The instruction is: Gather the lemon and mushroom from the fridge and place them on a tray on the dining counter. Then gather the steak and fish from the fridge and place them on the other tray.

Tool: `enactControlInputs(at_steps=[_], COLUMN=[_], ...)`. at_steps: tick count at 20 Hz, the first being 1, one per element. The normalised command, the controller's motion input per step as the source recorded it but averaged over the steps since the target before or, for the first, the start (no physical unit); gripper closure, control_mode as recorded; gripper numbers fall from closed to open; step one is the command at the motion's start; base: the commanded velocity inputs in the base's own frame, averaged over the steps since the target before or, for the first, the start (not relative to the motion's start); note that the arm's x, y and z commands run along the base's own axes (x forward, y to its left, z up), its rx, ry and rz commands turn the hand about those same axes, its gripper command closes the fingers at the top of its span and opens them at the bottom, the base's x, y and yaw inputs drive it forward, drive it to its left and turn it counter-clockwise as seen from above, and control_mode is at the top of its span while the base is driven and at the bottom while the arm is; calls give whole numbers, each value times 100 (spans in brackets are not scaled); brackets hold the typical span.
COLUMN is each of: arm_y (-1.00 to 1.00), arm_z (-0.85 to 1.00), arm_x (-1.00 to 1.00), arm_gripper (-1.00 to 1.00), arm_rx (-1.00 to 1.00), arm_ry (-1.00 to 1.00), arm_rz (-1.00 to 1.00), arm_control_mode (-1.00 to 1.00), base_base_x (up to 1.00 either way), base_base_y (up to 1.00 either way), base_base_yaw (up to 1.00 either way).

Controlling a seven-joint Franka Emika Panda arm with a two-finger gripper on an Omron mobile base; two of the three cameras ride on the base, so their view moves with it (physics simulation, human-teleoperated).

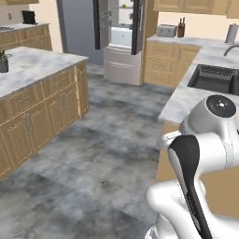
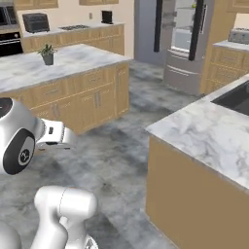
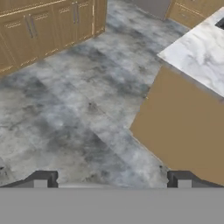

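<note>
While the tall brushed-grey steel fridge (image 1: 122,37), upper centre, stands open and far off, your gripper (image 3: 112,180) is spread wide, grasping nothing. Risk: driving forward, you may clip the white-grey veined marble dining counter (image 2: 204,133) corner at right.

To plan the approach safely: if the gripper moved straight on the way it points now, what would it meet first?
Probably the grey floor. The open gripper points down at it, empty, with the dining counter off to one side; depth is unclear.

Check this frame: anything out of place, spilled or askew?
Only the fridge stands out: its doors hang open at the far end of the kitchen, with nobody near. No spills on the floor or the dining counter. The gripper is open and empty.
</note>
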Motion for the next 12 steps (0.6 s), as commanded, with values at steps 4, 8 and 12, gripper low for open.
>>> enactControlInputs(at_steps=[4,8,12], arm_y=[0,0,0], arm_z=[0,0,0], arm_x=[0,0,0], arm_gripper=[-100,-100,-100], arm_rx=[0,0,0], arm_ry=[0,0,0], arm_rz=[0,0,0], arm_control_mode=[100,100,100], base_base_x=[69,71,73], base_base_y=[100,92,80], base_base_yaw=[-33,-32,-31])
